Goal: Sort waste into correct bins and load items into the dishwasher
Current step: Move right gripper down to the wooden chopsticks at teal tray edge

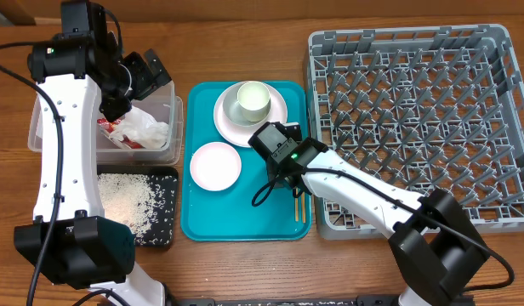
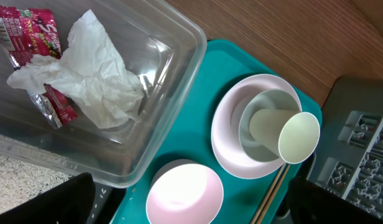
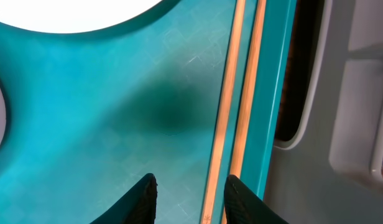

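Observation:
Over the clear tub (image 1: 164, 140) my left gripper (image 1: 147, 75) (image 2: 188, 202) stands wide open and empty. A red wrapper (image 2: 30, 31) and a white tissue (image 2: 92, 81) lie in that tub. Rice (image 1: 126, 200) covers the black tray (image 1: 164, 234). On the teal tray (image 1: 245, 212) a pale cup (image 1: 252, 100) (image 2: 291, 130) leans in a bowl (image 2: 257, 146) on the plate (image 1: 232, 123). A small bowl (image 1: 215, 166) sits nearer. My right gripper (image 1: 287, 170) (image 3: 191, 190) hangs open low over the chopsticks (image 1: 298, 206) (image 3: 229, 112); one stick runs between its fingertips, untouched.
The grey dish rack (image 1: 415, 119) with upright pegs fills the right side, its wall right against the teal tray's right rim (image 3: 272, 93). The chopsticks lie along that rim. A black cable (image 1: 262, 191) loops under my right wrist.

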